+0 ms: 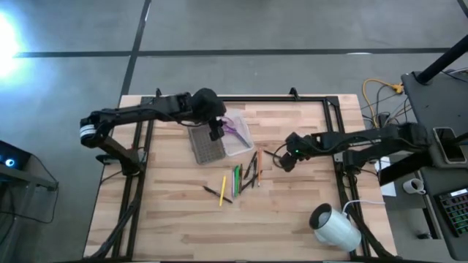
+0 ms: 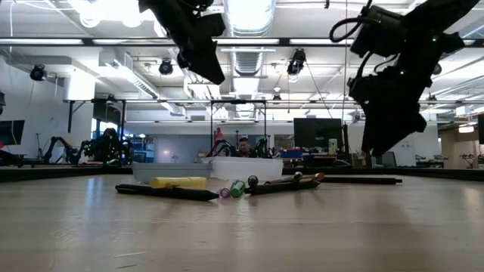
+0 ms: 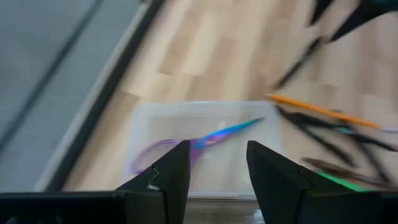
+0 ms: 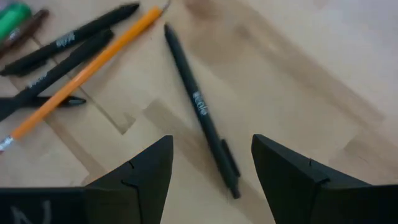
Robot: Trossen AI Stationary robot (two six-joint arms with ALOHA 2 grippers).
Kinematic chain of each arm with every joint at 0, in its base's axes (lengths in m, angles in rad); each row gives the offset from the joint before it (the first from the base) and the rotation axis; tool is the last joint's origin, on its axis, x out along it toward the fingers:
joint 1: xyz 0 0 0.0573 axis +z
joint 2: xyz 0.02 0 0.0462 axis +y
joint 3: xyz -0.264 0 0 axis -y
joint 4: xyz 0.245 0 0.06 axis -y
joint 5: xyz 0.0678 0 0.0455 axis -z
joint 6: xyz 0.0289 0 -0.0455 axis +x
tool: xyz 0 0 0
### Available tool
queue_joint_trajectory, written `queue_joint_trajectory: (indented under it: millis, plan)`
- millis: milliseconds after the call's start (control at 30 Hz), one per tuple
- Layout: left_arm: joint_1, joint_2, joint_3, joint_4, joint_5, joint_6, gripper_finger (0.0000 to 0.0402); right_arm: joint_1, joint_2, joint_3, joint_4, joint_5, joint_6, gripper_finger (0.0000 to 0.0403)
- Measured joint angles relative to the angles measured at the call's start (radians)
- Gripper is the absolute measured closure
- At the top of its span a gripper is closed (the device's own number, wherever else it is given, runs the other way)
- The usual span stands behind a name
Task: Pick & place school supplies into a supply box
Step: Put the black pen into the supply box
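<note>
Lying inside the clear box, the purple-handled scissors are resting flat, with the grey lid sitting just beside the box on the wooden surface. Near the box, the pens and pencils are lying in a loose cluster. Hovering above the box, the left gripper is holding its jaws open and empty. Beside the cluster, the right gripper is hanging over a black pen, jaws open.
</note>
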Motion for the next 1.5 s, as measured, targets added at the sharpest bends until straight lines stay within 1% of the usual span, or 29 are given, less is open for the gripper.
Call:
queue_joint_trajectory:
  millis: [100,167,367,467,533,733,867,1000,1100,1200,1500]
  plan:
    - [-0.006,0.000,-0.003,0.000,0.083,-0.053,0.0260,0.000,0.040,0.029,0.002,-0.001,-0.037,0.0193]
    - [-0.009,0.000,-0.007,0.000,0.114,-0.091,0.0260,-0.001,0.063,0.047,0.002,0.000,-0.067,0.0193]
    - [-0.010,-0.002,-0.031,0.000,0.118,-0.208,0.0260,-0.003,0.126,0.079,0.001,-0.009,-0.139,0.0193]
    - [-0.010,-0.002,-0.044,0.000,0.125,-0.254,0.0260,-0.018,0.169,0.085,0.003,-0.069,-0.161,0.0193]
    - [-0.011,-0.003,-0.053,0.000,0.131,-0.258,0.0260,-0.028,0.209,0.087,0.003,-0.097,-0.177,0.0193]
    - [-0.012,-0.005,-0.073,0.012,0.137,-0.295,0.0260,-0.066,0.323,0.128,-0.001,-0.101,-0.190,0.0193]
    - [-0.012,-0.005,-0.072,0.028,0.139,-0.309,0.0260,-0.083,0.371,0.165,-0.020,-0.107,-0.193,0.0193]
    - [-0.012,-0.006,-0.068,0.045,0.141,-0.346,0.0260,-0.111,0.405,0.198,-0.042,-0.142,-0.222,0.0198]
    - [-0.012,-0.014,-0.070,0.055,0.141,-0.351,0.0260,-0.130,0.422,0.211,-0.065,-0.147,-0.237,0.0214]
    - [-0.012,-0.016,-0.070,0.055,0.141,-0.351,0.0260,-0.139,0.426,0.211,-0.075,-0.151,-0.242,0.0241]
    - [-0.012,-0.031,-0.074,0.056,0.141,-0.351,0.0260,-0.142,0.421,0.208,-0.083,-0.141,-0.241,0.0360]
